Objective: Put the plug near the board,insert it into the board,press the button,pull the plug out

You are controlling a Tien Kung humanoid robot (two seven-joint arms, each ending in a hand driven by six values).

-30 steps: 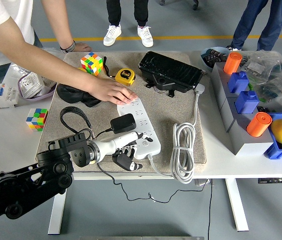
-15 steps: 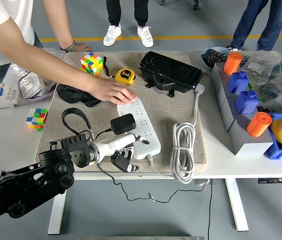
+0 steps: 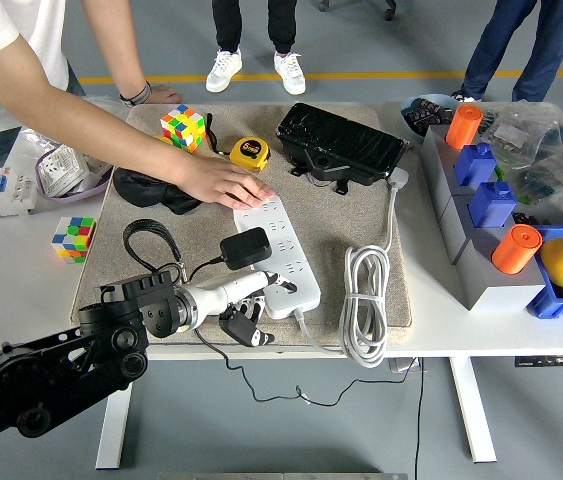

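Board: white power strip (image 3: pixel 279 252) lay on the mat, long axis 11-to-5 o'clock; a person's hand (image 3: pixel 223 183) pressed its far end.
Left hand: left hand (image 3: pixel 246 318) sat at the strip's near end, fingers curled, holding nothing I could make out.
Plug: black plug (image 3: pixel 246 246) sat on the strip at 12 o'clock from the hand, near; seating unclear.
Right arm: out of view.

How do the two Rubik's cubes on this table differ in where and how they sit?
The far Rubik's cube rests on the beige mat, near the yellow tape measure; the near Rubik's cube sits on the bare white table, left of the mat. The far one appears larger and turned corner-forward; the near one looks squarer to the camera. Both are multicoloured and untouched.
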